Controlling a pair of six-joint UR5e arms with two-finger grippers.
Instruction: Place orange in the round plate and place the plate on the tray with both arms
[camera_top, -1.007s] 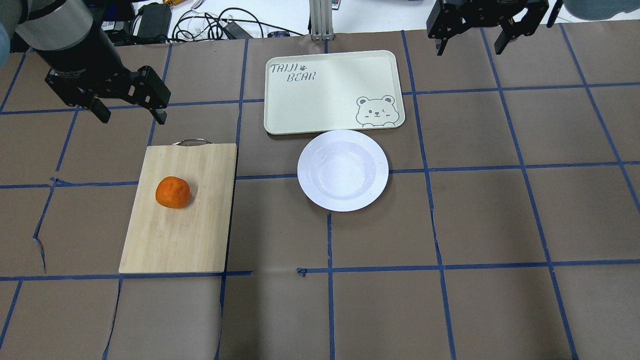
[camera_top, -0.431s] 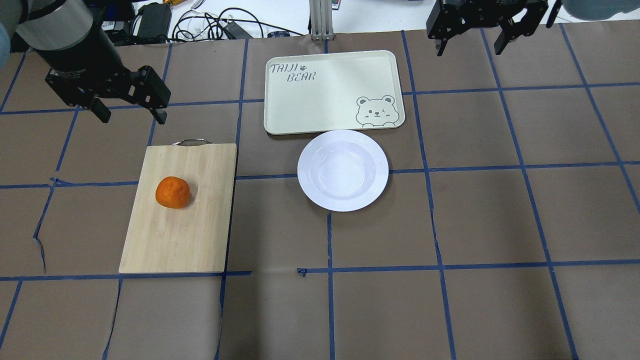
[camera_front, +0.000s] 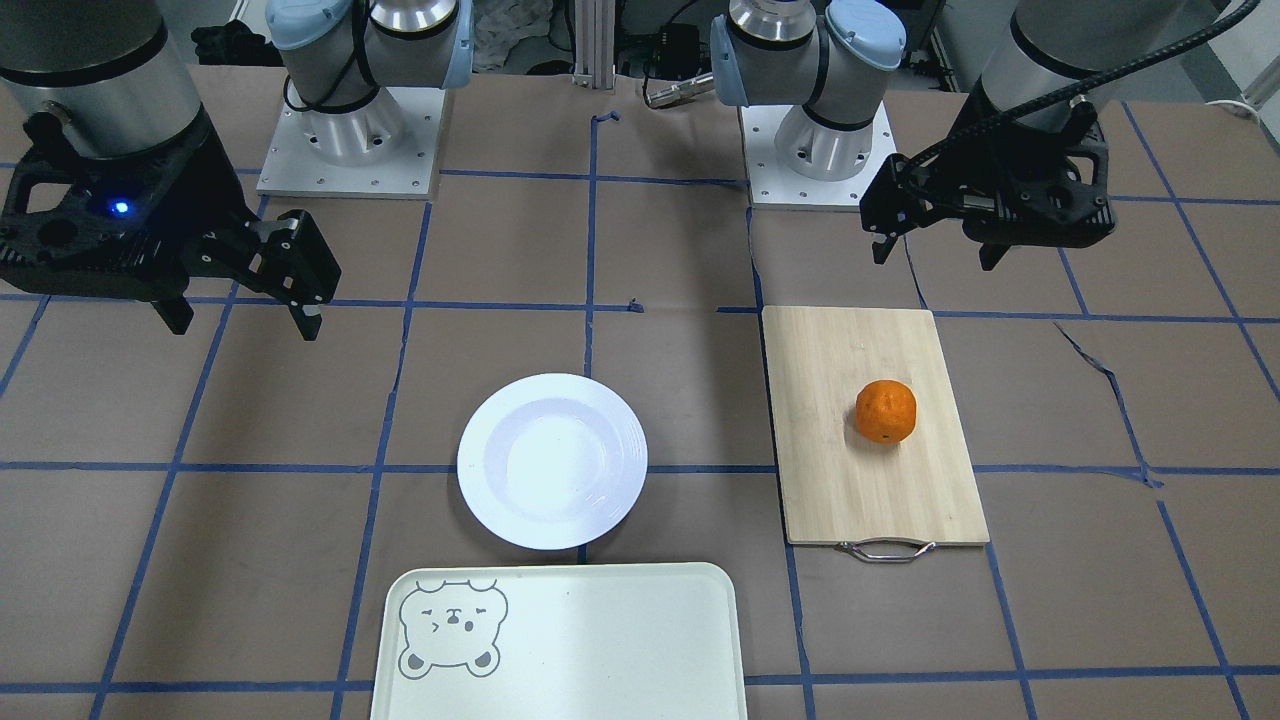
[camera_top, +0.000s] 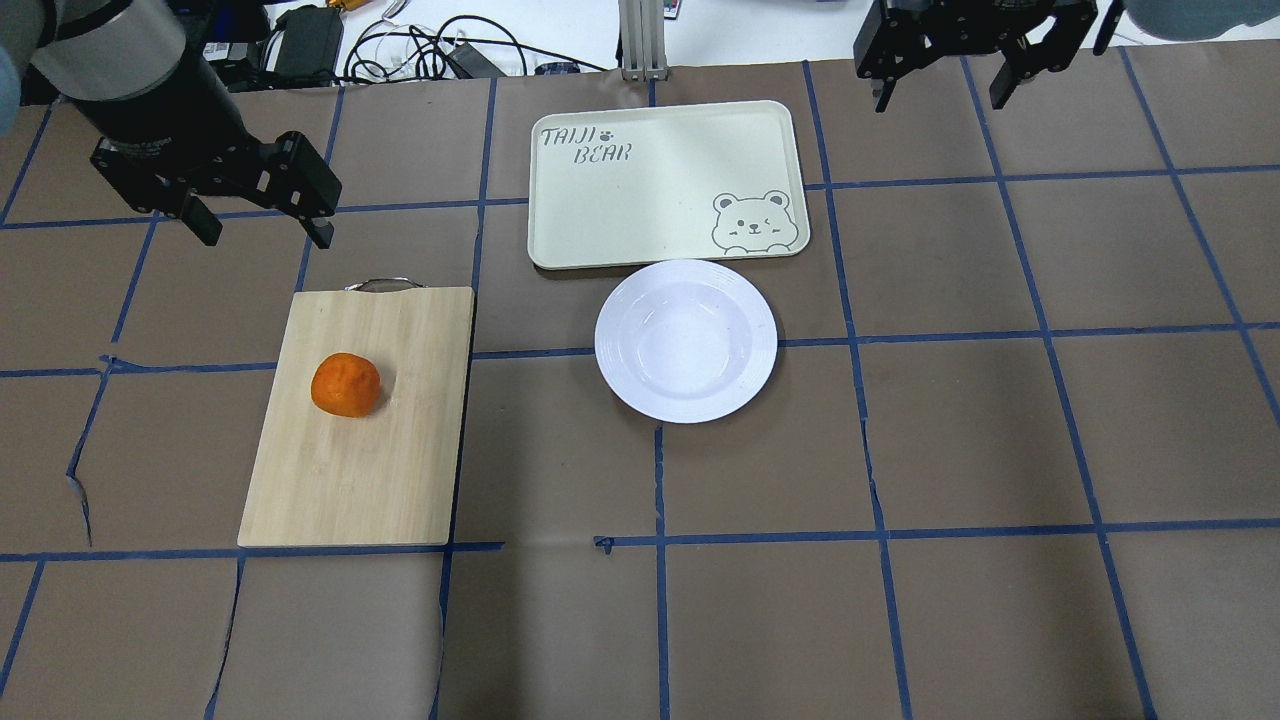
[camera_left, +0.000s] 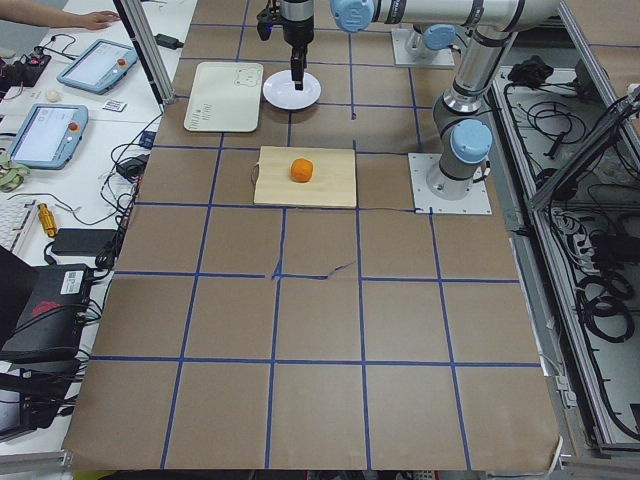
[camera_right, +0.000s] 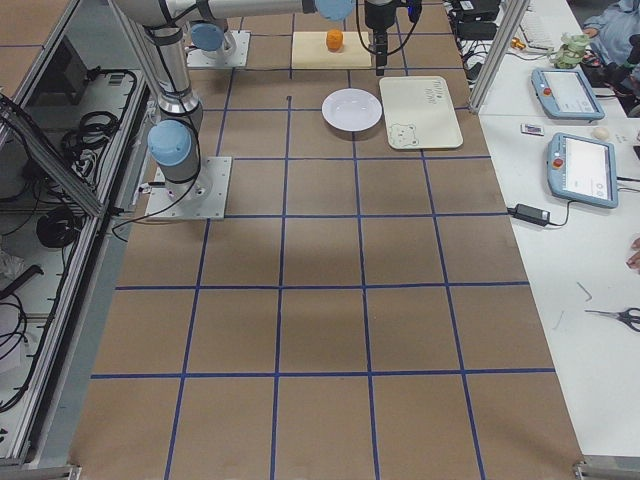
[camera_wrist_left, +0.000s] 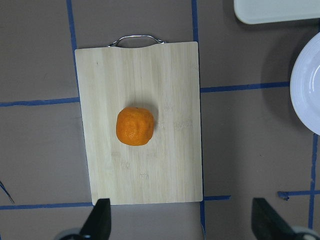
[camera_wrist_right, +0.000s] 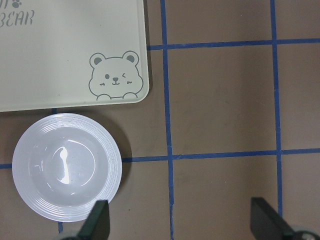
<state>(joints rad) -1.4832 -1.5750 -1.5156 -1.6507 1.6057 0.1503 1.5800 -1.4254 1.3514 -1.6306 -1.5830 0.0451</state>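
The orange (camera_top: 345, 384) (camera_front: 885, 411) (camera_wrist_left: 135, 126) rests on a wooden cutting board (camera_top: 360, 470) at the table's left. The empty white round plate (camera_top: 686, 340) (camera_front: 552, 461) (camera_wrist_right: 66, 174) sits mid-table, just in front of the cream tray (camera_top: 665, 185) (camera_front: 600, 650) (camera_wrist_right: 60, 55) with the bear drawing. My left gripper (camera_top: 265, 225) (camera_front: 935, 258) hovers open high above the board, holding nothing. High at the far right of the table, my right gripper (camera_top: 940, 100) (camera_front: 245, 328) is open and holds nothing, away from plate and tray.
The cutting board's metal handle (camera_top: 380, 284) points toward the far edge. Cables and devices (camera_top: 420, 50) lie past the table's far edge. Brown paper with blue tape lines (camera_top: 860, 340) covers the table.
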